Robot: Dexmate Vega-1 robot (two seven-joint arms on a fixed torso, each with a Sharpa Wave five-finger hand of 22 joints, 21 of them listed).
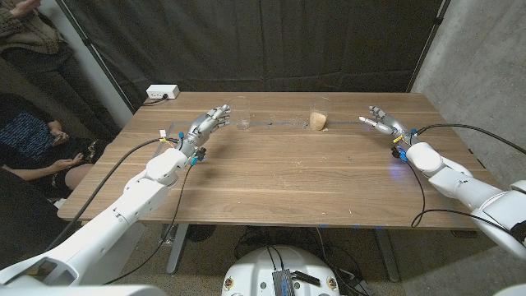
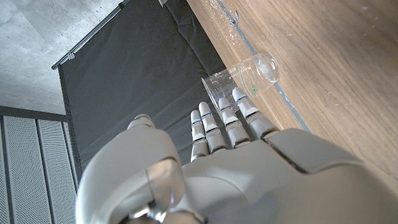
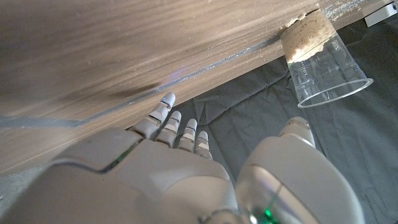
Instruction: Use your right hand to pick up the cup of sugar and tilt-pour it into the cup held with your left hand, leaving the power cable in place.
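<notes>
Standing on the wooden table [image 1: 279, 173] are an empty clear cup [image 1: 240, 113] and a cup of sugar [image 1: 320, 115]. The left hand [image 1: 205, 127] reaches near the empty cup, fingers spread, holding nothing. The right hand [image 1: 382, 122] is open too.

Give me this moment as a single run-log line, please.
left hand: open beside empty cup | right hand: open, apart from sugar cup | pour: not begun

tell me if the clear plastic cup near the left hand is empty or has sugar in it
Empty: the clear plastic cup by the left hand shows nothing inside, while the other clear cup holds tan sugar at its bottom.
</notes>
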